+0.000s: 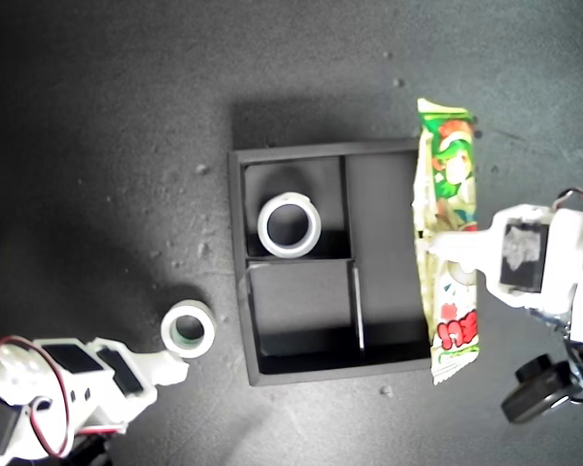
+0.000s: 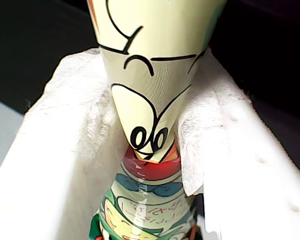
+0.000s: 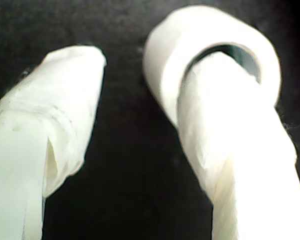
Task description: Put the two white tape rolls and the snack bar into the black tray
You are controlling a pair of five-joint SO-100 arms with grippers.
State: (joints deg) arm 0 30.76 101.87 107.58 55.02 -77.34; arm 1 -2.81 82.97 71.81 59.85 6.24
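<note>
The first hand [image 1: 429, 245] is pinching the snack bar [image 1: 448, 184]; the second hand [image 3: 140, 95], fingers apart, is hooking one finger into the green-cored tape roll [image 3: 210, 55].

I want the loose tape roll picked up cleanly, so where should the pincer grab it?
Grip the roll by its wall from above, one finger in the hole and one outside. It lies flat on the table with the hole facing up, so the rim is open to a top approach.

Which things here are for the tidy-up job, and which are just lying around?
For the job:
- black tray
- tape roll in the tray
- tape roll on the table
- snack bar

Lying about:
- only pale specks on the dark table
</note>
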